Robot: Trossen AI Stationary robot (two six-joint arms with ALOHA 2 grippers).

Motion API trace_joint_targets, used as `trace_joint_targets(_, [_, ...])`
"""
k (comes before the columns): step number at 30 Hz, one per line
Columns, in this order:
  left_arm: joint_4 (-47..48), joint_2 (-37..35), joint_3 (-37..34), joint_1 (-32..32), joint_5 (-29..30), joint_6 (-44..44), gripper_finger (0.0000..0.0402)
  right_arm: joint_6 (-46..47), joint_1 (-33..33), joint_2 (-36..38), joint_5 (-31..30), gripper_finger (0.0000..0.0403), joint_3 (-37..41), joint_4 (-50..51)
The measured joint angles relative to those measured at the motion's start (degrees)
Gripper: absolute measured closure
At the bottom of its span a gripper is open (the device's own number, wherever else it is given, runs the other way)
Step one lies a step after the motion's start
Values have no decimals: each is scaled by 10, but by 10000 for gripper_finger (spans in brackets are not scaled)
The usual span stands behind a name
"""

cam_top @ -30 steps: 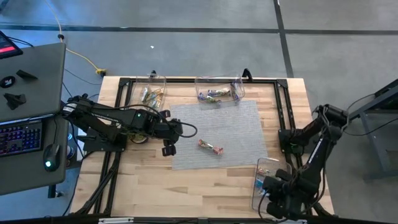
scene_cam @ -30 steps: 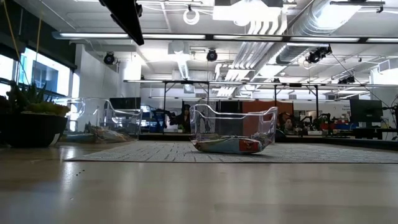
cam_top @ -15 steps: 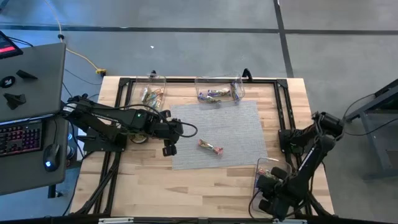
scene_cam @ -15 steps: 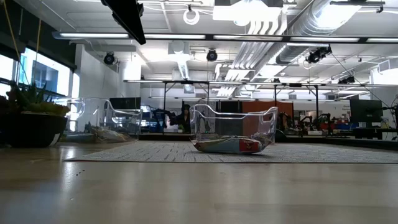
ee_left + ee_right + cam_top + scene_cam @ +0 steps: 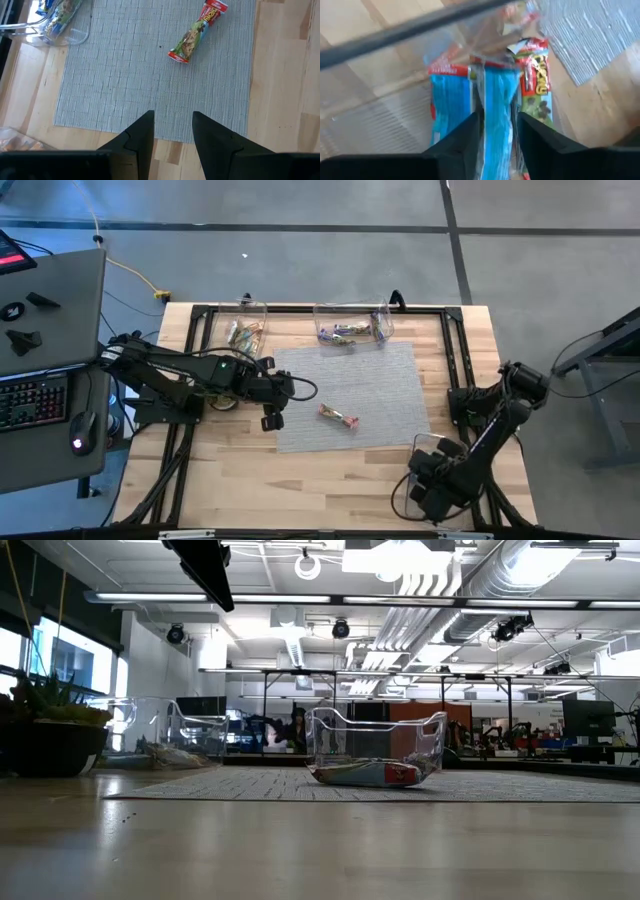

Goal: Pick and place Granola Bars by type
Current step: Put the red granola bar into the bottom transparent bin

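**Granola bars on sorting surface: items and positions**

Surface [image 5: 330, 480]: pale wood, framed by black rails, with a grey woven mat [image 5: 350, 395] laid at the middle.

Loose bar [image 5: 339, 417]: one green-and-red wrapped granola bar is found lying on the mat, slightly toward the near edge, apart from both arms. In the left wrist view it is shown aslant on the weave [image 5: 197, 32].

Far middle bin [image 5: 351, 325]: a clear plastic bin set at the mat's far edge; several bars are held in it, purple and silver wrappers among them.

Far left bin [image 5: 242, 328]: a second clear bin on the wood beside the left rail; brown and orange wrapped bars are seen inside.

Near right bin [image 5: 428, 450]: a third clear bin at the mat's near right corner, partly covered by the right arm. Inside, a blue-wrapped bar [image 5: 465, 110] and a green-and-red bar [image 5: 536, 80] are seen lying side by side.

Left pincer [image 5: 270, 415]: held over the mat's left edge, well apart from the loose bar; its fingers [image 5: 137, 137] are parted with nothing between them.

Right pincer [image 5: 497, 127]: positioned directly over the near right bin, above the blue bar; its fingers are parted, and whether the wrapper is touched cannot be told.

Potted plant [image 5: 45, 725]: seen at the left in the low view.
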State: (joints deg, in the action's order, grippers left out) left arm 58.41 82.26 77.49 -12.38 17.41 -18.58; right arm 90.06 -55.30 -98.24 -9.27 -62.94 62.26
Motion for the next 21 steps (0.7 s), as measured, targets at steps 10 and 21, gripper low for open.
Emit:
trace_joint_targets(10, [-1,0,0,0,0,1,275,-23,13,6,53,245,0,7])
trace_joint_targets(21, [-15,0,0,0,0,3,275,-25,66,136,-32,248,-51,34])
